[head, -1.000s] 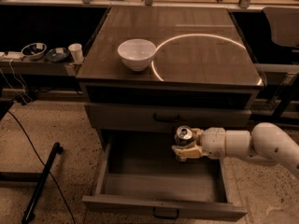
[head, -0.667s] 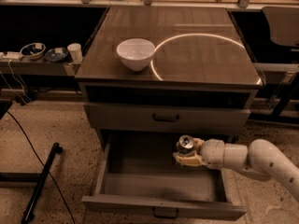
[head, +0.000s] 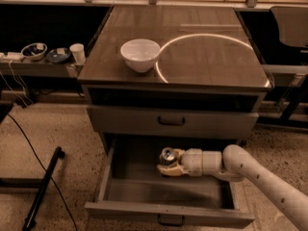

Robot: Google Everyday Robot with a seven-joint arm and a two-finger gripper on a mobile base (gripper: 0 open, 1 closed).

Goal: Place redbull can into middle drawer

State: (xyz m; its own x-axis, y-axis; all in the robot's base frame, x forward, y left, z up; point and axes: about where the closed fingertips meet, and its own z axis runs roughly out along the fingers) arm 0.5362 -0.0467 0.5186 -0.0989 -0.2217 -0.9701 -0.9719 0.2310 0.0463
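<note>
The middle drawer (head: 168, 214) stands pulled out, its grey front wall nearest, with a small dark handle (head: 171, 220) centred on the lower edge. Inside it, toward the back and about midway across, the gripper (head: 168, 166) has its tan fingers (head: 169, 171) closed round the redbull can (head: 168, 154). The can is upright, with its silver pull-tab top showing above the fingers. Whether its base touches the drawer floor cannot be told. The fingers hide most of its side, so no lettering can be read. The white arm (head: 260, 177) reaches into the drawer over its right wall.

Left of the drawer, on the speckled floor (head: 53, 129), a black pole (head: 43, 189) lies aslant with a dark cable (head: 29, 143) curving near it.

Directly above the drawer is a shallower shut drawer front (head: 130, 121) with a black handle (head: 172, 121). Above that is the brown cabinet top (head: 211, 61). A white bowl (head: 140, 55) sits on it toward the left, just beside a bright ring of light (head: 211, 34) that fills the right half.

Farther left of the drawer and higher up, a low shelf (head: 33, 67) carries a small white cup (head: 77, 53) and two dark dishes (head: 33, 50) (head: 58, 55). Far right, at the back, stands a chair (head: 291, 25).
</note>
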